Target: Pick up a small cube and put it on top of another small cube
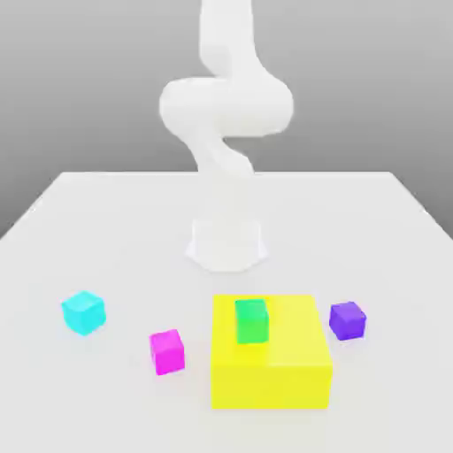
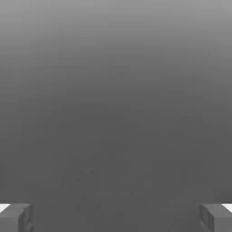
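Cyan – the small cube (image 1: 83,311) is seen resting on the white table (image 1: 389,248), well apart from the magenta cube (image 1: 166,350) and untouched. The tool (image 2: 116,217) is spread wide, empty – grasping, lifting and stacking are judged still undone.

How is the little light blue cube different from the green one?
The light blue cube sits right on the white table; the green cube sits on top of the big yellow block. The light blue cube is alone at the exterior view's left; the green cube is nearer the middle. Both are small and look about equal in size.
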Robot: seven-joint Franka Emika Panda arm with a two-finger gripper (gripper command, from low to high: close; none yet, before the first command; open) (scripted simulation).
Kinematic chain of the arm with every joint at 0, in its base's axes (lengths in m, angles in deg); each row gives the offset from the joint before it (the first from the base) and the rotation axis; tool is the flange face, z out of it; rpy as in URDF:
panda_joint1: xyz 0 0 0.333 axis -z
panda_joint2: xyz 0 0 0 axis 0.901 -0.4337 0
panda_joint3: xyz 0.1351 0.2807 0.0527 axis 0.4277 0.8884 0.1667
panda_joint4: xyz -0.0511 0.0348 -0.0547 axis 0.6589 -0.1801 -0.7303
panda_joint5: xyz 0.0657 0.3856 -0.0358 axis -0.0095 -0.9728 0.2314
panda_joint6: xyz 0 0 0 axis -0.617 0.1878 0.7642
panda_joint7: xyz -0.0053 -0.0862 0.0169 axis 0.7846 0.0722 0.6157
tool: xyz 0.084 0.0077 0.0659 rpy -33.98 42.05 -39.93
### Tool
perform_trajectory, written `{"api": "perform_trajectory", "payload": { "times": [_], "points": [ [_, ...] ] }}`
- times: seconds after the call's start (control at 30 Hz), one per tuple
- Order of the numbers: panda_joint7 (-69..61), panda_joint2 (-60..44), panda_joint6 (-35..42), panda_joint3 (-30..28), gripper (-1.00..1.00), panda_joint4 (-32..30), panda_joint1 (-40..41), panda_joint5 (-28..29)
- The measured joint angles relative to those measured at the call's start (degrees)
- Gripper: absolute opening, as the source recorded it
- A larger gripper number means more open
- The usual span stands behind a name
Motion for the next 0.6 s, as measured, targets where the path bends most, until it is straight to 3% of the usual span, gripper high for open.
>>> {"api": "perform_trajectory", "payload": {
  "times": [0.43, 0.6],
  "points": [
    [-4.41, -25.33, -19.11, -15.64, 0.0, -20.56, 13.64, 4.42],
    [-9.63, -38.33, -28.33, -22.75, 0.0, -29.15, 19.25, 1.97]
  ]
}}
